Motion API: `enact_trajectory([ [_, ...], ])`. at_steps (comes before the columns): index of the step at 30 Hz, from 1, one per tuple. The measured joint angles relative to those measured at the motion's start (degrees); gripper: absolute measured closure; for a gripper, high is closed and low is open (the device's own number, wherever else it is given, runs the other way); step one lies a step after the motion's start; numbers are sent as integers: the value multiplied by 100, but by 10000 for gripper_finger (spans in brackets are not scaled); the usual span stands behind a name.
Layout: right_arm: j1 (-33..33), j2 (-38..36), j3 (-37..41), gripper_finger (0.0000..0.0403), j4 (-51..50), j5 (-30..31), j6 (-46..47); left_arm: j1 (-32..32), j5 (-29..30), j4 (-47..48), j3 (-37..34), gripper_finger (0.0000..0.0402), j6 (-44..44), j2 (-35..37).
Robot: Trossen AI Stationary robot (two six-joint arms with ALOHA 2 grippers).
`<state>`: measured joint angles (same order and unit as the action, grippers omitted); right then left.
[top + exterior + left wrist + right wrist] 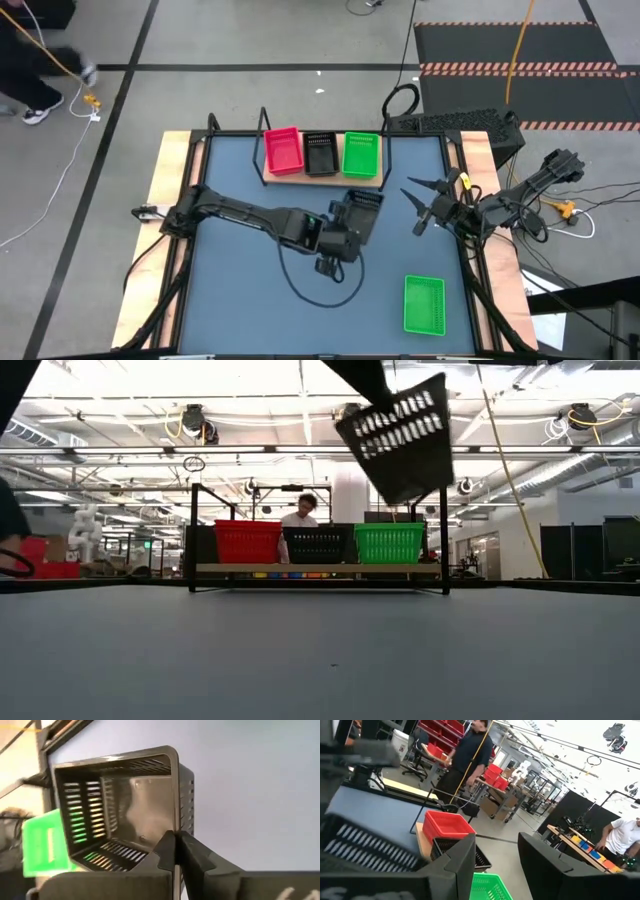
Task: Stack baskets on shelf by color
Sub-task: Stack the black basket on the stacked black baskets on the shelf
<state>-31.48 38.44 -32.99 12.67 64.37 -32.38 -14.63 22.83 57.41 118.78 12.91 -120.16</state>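
Observation:
My left gripper [351,223] is over the table's middle, shut on a black basket [363,204] that hangs high in the low view [400,435]. On the light-wood shelf [322,178] at the far edge stand a red basket [283,150], a black basket [320,153] and a green basket [361,155] in a row. Another green basket [424,303] rests on its bottom on the table near the right front. My right gripper [418,207] waits open above the table's right side, right of the held basket. My left gripper [174,837] pinches the black basket's side wall at its rim [174,822], one finger [162,851] inside the basket and one [192,855] outside. The basket is lifted clear of the table and tilted, its open side turned toward the wrist.
The shelf's thin black frame [444,540] stands up at the far edge. A black cable [300,285] loops over the table below the left arm. A person [300,512] sits behind the shelf, and people [470,755] show in the room beyond. Bare tabletop [240,300] lies at the near left.

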Motion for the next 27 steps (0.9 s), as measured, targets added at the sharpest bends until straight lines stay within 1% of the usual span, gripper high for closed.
enact_trajectory([
  [4, 0, 0, 0, 261, 47, -7, 5, -45, 472, 499, 0, 391, -214, 184],
  [7, 0, 0, 0, 261, 81, -7, 2, 25, 820, 782, 0, 395, -535, 350],
  [12, 0, 0, 0, 261, 81, -7, 2, 531, 1336, 1064, 3, 391, -1080, 479],
  [15, 0, 0, 0, 261, 81, -5, 2, 1008, 1363, 940, -70, 395, -1047, 475],
  [19, 0, 0, 0, 261, 75, -3, 2, 1659, 1333, 848, -233, 382, -953, 426],
  [21, 0, 0, 0, 261, 66, -1, -8, 1944, 1317, 777, -359, 382, -933, 426],
  [24, 0, 0, 0, 261, 59, 4, -85, 2283, 941, 707, -548, 393, -925, 428],
  [27, 0, 0, 0, 261, 59, 6, -131, 2506, 518, 469, -819, 393, -884, 428],
])
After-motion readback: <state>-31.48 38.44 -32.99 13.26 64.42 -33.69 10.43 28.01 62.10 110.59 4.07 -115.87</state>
